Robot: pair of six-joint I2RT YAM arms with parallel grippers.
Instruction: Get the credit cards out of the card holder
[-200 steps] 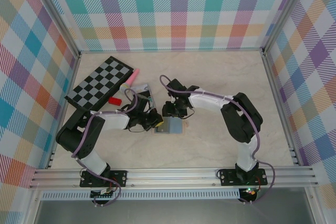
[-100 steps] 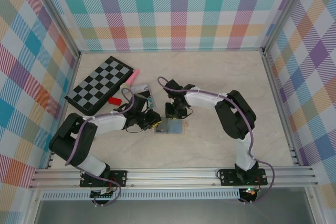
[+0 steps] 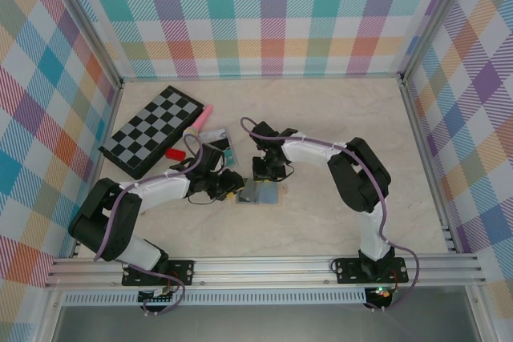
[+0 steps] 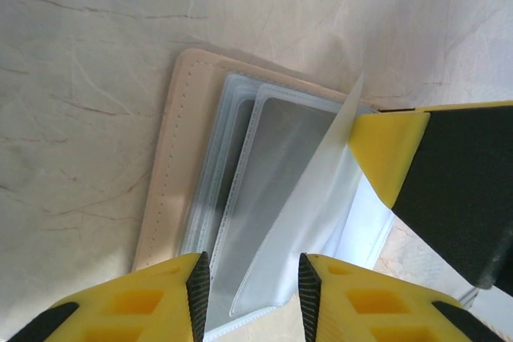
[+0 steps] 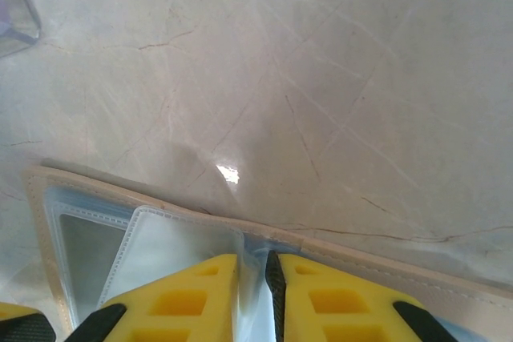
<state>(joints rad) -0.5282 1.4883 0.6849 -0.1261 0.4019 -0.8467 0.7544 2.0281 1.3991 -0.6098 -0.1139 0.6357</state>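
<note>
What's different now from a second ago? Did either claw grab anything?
The left gripper opened, while the left arm's elbow swung back toward the near edge. The right gripper closed onto a clear sleeve of the card holder. The card holder and chessboard stayed put.

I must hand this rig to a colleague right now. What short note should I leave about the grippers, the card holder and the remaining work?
Left gripper: open, poised above the card holder, holding nothing.
Right gripper: shut on a clear sleeve, which stands lifted off the others.
Holder: lies open on the table between the two grippers, sleeves facing up.
Done: holder opened, one sleeve pinched.
To do: the grey cards seem to be inside the sleeves still; pull each one out.
</note>
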